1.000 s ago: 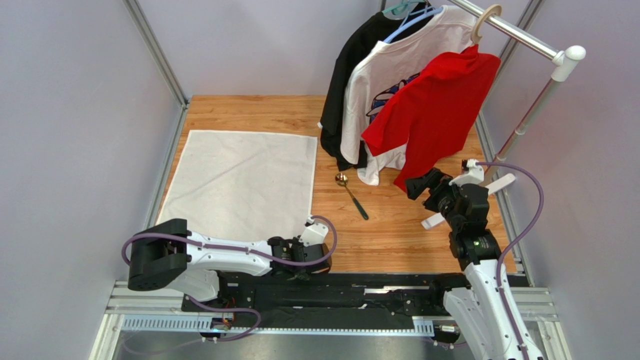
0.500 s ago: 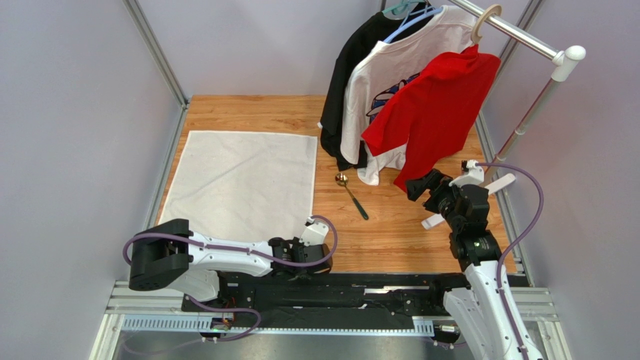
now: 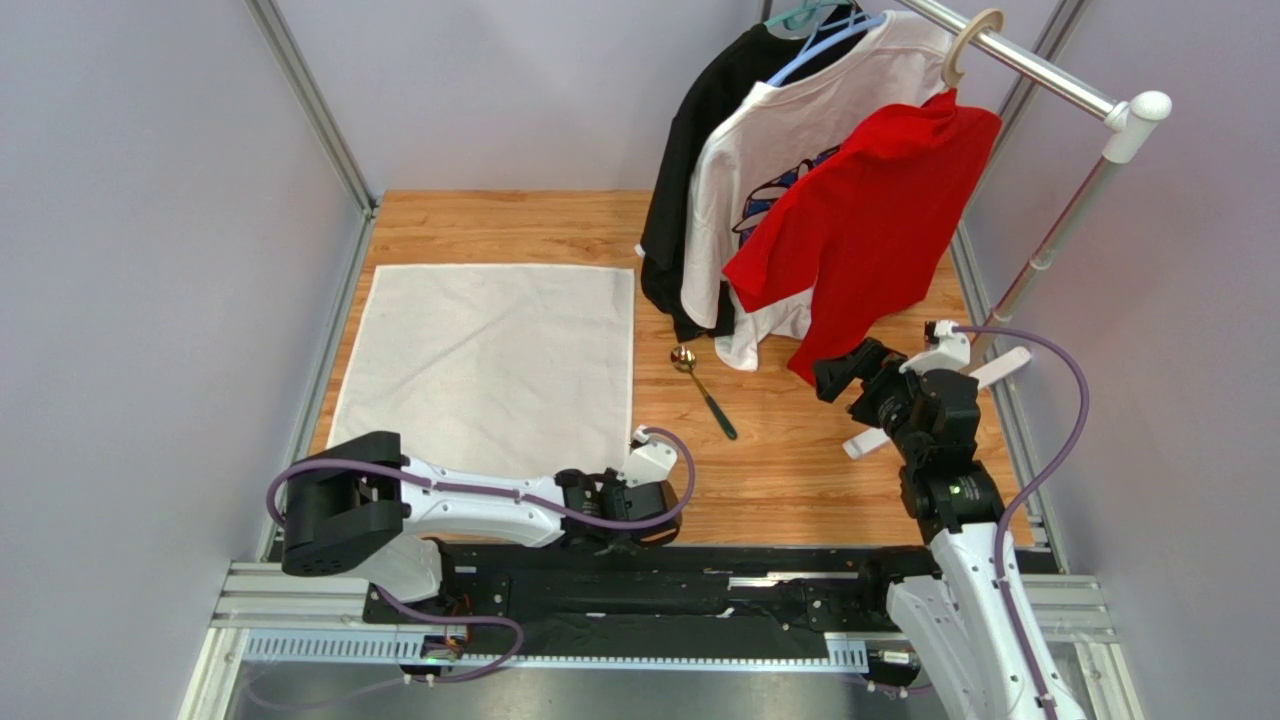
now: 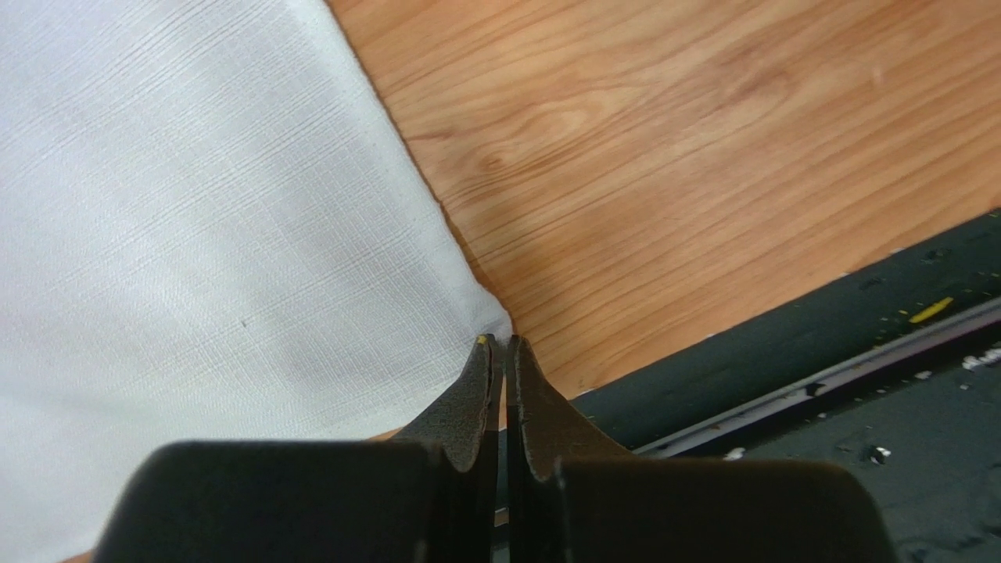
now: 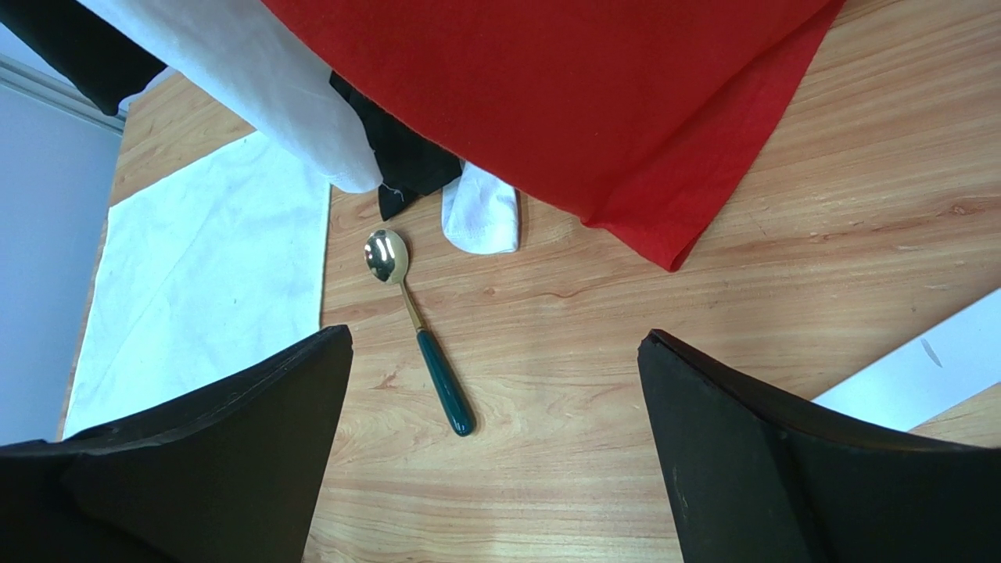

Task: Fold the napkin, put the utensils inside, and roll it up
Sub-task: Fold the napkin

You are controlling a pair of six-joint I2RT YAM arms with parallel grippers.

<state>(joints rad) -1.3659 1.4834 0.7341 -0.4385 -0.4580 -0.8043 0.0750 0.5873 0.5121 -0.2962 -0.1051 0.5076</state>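
Left wrist view shows the left fingers [image 4: 468,405] closed on the near right corner of the napkin [image 4: 200,199], a thin, limp cloth flat on the tabletop [image 4: 705,141], likely best lifted by corners; right fingers [image 5: 223,458] stand wide open, empty, facing the spoon [image 5: 418,334].

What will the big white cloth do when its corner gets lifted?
Probably floppy: the napkin looks thin and woven, so it should droop from the corner the left tool pinches. It likely feels light and may drag across the table.
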